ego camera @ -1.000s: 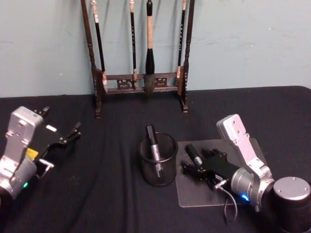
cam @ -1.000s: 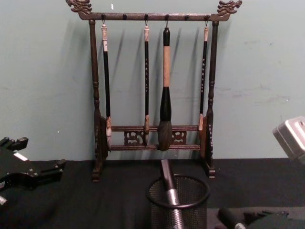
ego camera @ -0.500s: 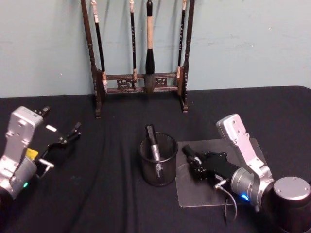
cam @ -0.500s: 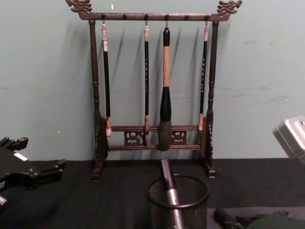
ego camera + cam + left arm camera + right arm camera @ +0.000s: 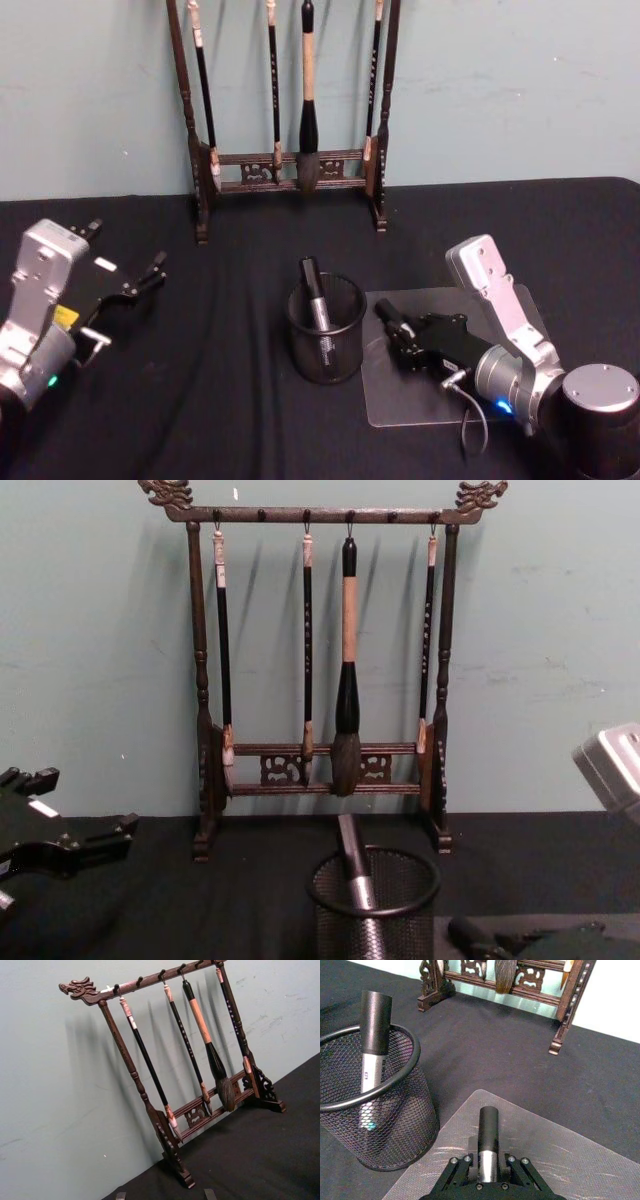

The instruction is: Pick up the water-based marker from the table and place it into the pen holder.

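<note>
My right gripper is shut on a water-based marker, black-capped with a silver barrel. It holds the marker low over a translucent mat, just right of the pen holder. In the right wrist view the marker sits between the fingers and its cap points at the table beyond the mesh pen holder. Another marker leans inside that cup and rises above its rim. My left gripper hangs open and idle at the far left.
A tall dark wooden rack hung with several calligraphy brushes stands at the back against the wall. The translucent mat lies on the black tablecloth under my right gripper. Bare cloth stretches between the cup and the left arm.
My right gripper has closed on the marker while staying in place. The left arm has not moved.
</note>
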Controlling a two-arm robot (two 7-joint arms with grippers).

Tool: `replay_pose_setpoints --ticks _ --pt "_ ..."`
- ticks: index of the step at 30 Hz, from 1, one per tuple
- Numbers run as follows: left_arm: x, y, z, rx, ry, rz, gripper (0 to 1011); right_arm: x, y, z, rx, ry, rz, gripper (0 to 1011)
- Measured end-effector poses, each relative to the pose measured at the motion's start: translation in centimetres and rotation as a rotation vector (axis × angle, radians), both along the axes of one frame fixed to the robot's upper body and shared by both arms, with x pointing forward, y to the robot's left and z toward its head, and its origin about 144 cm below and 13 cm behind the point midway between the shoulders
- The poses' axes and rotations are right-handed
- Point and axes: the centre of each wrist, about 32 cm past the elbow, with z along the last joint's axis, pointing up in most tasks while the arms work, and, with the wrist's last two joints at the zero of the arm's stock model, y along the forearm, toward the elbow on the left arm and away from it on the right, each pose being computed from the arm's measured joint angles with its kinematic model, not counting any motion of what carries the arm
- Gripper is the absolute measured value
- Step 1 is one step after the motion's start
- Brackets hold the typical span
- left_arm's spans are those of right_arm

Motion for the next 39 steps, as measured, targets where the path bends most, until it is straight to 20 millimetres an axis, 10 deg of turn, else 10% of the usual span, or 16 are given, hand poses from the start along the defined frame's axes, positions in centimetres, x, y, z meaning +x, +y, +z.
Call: replay_pose_setpoints --ticks 39 --pt "0.0 0.0 0.0 0.0 0.0 0.0 1009 -0.9 -0.6 0.6 0.248 -0.454 0.049 238"
